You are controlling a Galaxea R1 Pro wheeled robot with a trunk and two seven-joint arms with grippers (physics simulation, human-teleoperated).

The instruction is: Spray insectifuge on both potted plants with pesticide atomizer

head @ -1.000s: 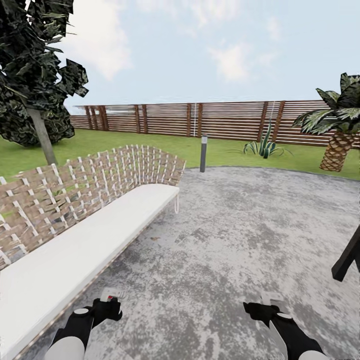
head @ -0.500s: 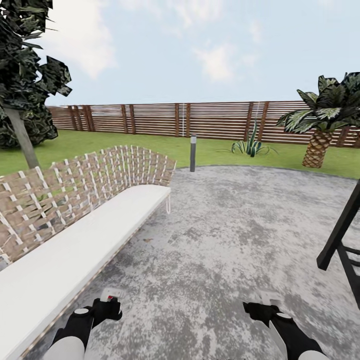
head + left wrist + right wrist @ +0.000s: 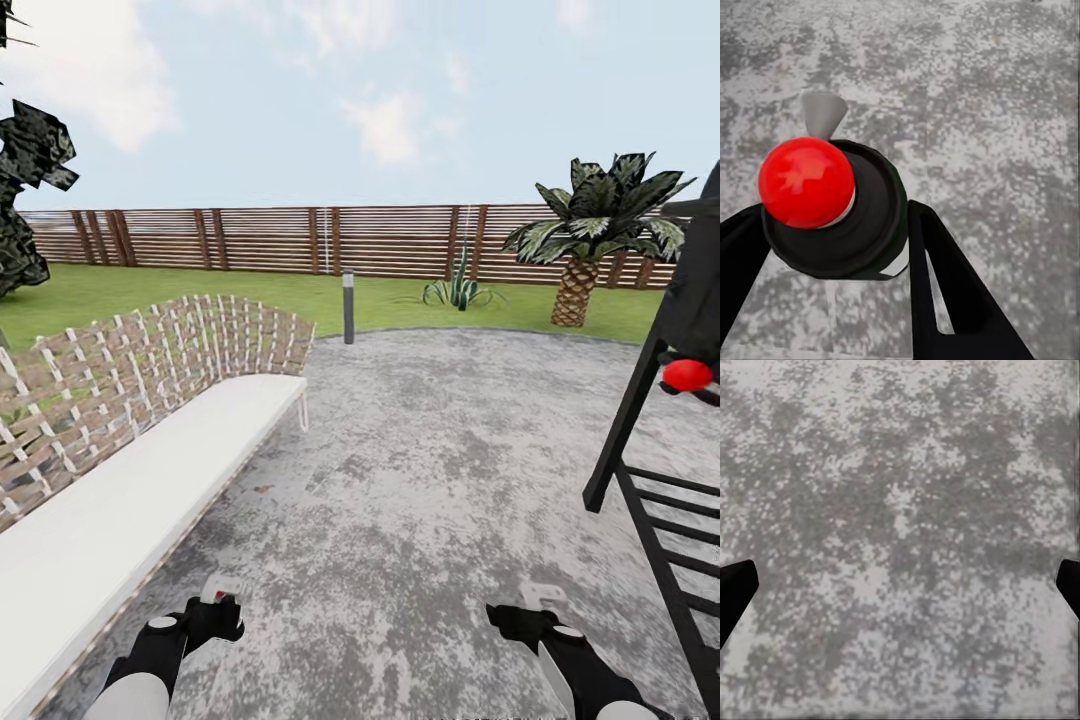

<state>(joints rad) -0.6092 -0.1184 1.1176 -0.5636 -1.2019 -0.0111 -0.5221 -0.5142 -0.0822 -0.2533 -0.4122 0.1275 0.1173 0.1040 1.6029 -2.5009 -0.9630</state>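
pesticide atomizer (image 3: 840, 206) sits clamped in the left gripper (image 3: 832, 247), black fingers on both sides of its dark body, red knob and grey nozzle facing the camera.

biggest first: garden lawn (image 3: 150, 292) and slat fence (image 3: 300, 240) across the back, mottled grey patio (image 3: 430, 470) over most of the ground. woven bench with white seat (image 3: 120, 500) runs along the robot's left. black slatted frame (image 3: 650, 500) at the right edge, a red ball (image 3: 687, 375) on it. palm tree (image 3: 590, 240) and a spiky unpotted plant (image 3: 458, 288) near the fence, short bollard light (image 3: 348, 308) at the patio edge. potted plants not spotted here.

step in hand, as i judge it: travelling/searching with the bottle already held. to do it well, keep the grip firm and the bottle upright, turn the base slowly so low pots aren't missed, steer wide of bench and black frame, and stop near enough to aim the nozzle down at the leaves.

views: head view gives the layout, with the left gripper (image 3: 215, 605) showing a white bit with a red dot, too small to read the hold; left wrist view settles that. right gripper (image 3: 900, 585) fingers spread wide with bare paving between them, empty; in the head view (image 3: 535, 612) its opening can't be read.
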